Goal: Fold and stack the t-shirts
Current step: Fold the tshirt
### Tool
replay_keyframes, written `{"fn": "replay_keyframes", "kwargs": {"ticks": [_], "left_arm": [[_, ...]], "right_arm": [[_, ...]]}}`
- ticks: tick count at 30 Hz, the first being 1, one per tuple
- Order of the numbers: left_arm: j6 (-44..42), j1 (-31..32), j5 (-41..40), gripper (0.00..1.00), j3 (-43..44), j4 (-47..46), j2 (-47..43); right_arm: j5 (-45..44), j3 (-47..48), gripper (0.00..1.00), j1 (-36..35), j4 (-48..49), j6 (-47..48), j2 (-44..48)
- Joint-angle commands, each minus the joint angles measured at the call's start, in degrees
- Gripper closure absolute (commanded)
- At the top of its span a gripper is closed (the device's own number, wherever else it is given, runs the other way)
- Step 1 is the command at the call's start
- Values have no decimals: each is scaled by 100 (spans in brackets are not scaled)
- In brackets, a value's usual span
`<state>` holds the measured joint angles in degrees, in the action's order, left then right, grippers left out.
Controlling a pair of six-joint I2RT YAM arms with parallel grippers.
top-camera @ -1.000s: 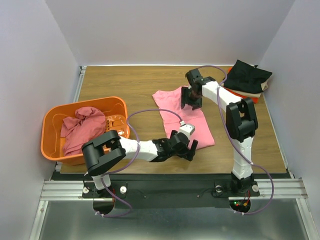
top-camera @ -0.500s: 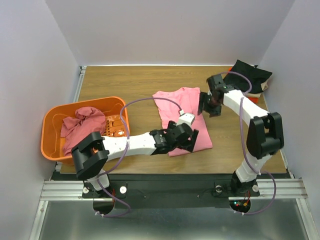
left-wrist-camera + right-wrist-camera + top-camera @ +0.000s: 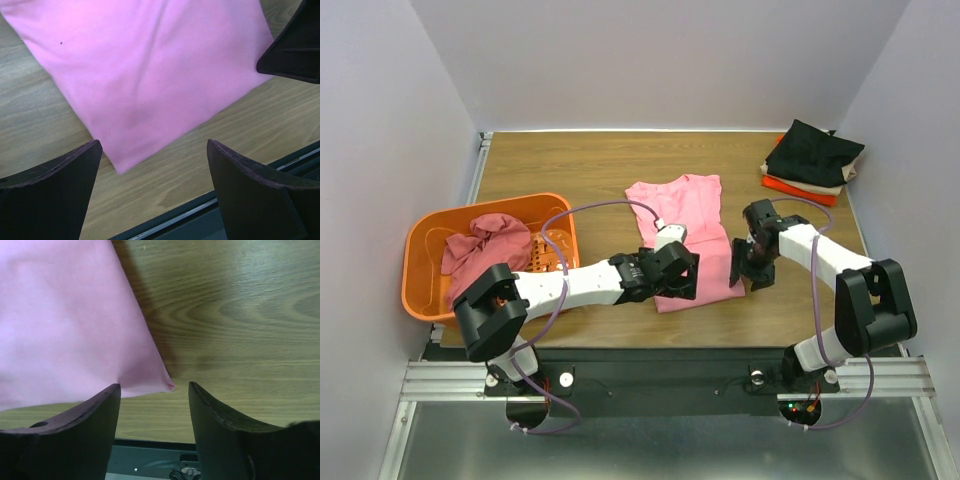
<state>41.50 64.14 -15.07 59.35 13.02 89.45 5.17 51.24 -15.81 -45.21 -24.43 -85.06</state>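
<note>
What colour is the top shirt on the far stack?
The top shirt is black; top view.

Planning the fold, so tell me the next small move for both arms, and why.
Probably lower both and pinch the near hem. The left gripper stands open over the near left corner of the pink t-shirt, and the right gripper is open over its near right corner; neither holds cloth yet.

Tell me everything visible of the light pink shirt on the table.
The light pink shirt is soft, smooth cloth, lying flat on the wooden table as a long panel, no sleeves sticking out. The left gripper, open, hangs over its near left corner; the right gripper, open, frames its near right corner. Whether either touches it is unclear.
</note>
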Motion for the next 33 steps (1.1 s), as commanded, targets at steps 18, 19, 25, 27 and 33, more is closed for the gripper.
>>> {"fn": "replay_keyframes", "kwargs": {"ticks": [18,19,25,27,33], "left_arm": [[649,20,92,6,-468,395,-252],[649,20,127,7,-521,369,-253],[588,28,408,18,-530,316,-16],[570,28,531,20,-504,307,142],[553,28,602,29,-504,219,424]], "right_arm": [[81,-668,73,-9,891,-62,-283],[98,-668,75,-9,883,-62,-292],[133,-668,81,-9,882,-54,-310],[133,-660,81,-9,882,-54,-301],[134,-703,82,-1,882,-71,-301]]}}
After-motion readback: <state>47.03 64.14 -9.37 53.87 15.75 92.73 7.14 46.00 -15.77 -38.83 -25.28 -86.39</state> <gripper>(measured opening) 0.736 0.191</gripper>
